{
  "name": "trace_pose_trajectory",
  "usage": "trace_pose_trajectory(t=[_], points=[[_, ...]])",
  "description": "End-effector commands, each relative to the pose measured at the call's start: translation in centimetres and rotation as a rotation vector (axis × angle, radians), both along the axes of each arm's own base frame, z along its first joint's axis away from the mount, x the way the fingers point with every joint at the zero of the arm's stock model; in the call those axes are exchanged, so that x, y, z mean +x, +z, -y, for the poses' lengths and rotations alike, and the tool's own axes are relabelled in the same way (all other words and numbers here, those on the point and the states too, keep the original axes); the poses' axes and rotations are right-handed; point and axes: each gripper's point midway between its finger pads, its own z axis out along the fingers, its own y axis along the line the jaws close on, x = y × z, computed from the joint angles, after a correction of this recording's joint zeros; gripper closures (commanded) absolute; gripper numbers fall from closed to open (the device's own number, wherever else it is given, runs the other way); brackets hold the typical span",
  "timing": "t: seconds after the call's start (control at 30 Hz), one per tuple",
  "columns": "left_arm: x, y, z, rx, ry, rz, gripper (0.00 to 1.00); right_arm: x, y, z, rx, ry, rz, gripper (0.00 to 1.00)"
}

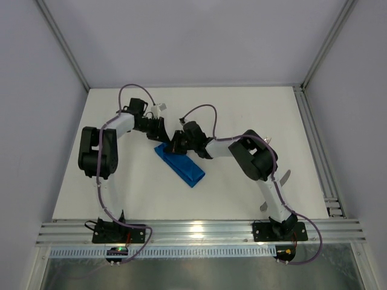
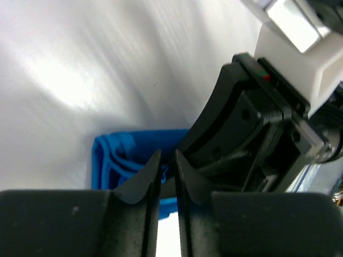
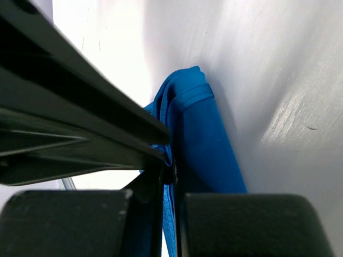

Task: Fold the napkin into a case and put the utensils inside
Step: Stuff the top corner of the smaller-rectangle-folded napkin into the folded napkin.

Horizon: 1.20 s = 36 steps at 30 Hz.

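**At napkin's [image 1: 181, 166] far end: R hand [image 1: 178, 144] pinching cloth, L hand [image 1: 162, 134] crowding in beside it**

R hand [image 3: 170, 172] is clamping shut on the napkin [image 3: 198, 139]. In its wrist view, the fingers [image 3: 241, 225] are pressing together w/ a blue hem strip running down btwn them. The cloth's end is bunching up just past the tips and leaning on the table [image 3: 268, 80].

L hand [image 2: 168, 156] is sitting right next to the R hand at the same end, tips pointing down at the cloth. Its fingers [image 2: 144, 182] are standing almost together w/ only a thin slit showing. Can't tell if any cloth is caught in that slit. The napkin's [image 2: 115, 158] folded layers are showing as stacked blue edges just beyond the tips, and the R wrist's black body is filling the space behind.

From above, the napkin is lying mid-table as a narrow folded strip. It's running diagonally from the far-left end under the hands to a free near-right end.

L arm [image 1: 97, 154] is bending in from the left, R arm [image 1: 260, 160] from the right.

A slim grey piece [image 1: 284, 177] is lying on the table [image 1: 242, 109] just right of the R arm, too small to ID.
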Motion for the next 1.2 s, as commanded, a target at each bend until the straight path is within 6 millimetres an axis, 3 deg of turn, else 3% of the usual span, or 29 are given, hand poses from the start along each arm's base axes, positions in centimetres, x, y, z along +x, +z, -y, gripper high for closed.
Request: trace_pose_trajectory(t=[0.0,0.13,0.27,0.43,0.57,0.77,0.93,1.17], points=[[-1.0,4.3,-1.6,0.042,-0.002,0.084,0.81,-0.1,-0.9,0.8,-0.077,0.007,0.014,0.96],[-2.1,4.4,-4.2,0.165,0.009,0.118,0.71,0.2,0.4,0.5,-0.092,0.028,0.070,0.96],[-4.2,2.0,-5.5,0.246,-0.060,0.073,0.70,0.2,1.1,0.3,-0.112,0.052,0.108,0.95],[-4.4,-0.4,-7.0,0.338,-0.070,0.072,0.64,0.1,1.3,0.2,-0.136,0.069,0.132,0.94],[-3.8,-1.6,-7.2,0.354,-0.068,0.068,0.63,0.1,1.5,0.2,-0.157,0.083,0.153,0.94],[-3.0,-1.8,-6.8,0.338,-0.051,0.093,0.63,-0.3,2.3,0.1,-0.156,0.128,0.198,0.94],[-2.9,-2.3,-6.3,0.319,-0.054,0.087,0.68,-1.1,3.1,0.1,-0.136,0.195,0.254,0.94],[-3.4,-2.0,-5.3,0.247,-0.054,0.051,0.74,-2.0,2.6,0.3,-0.122,0.216,0.238,0.94]])
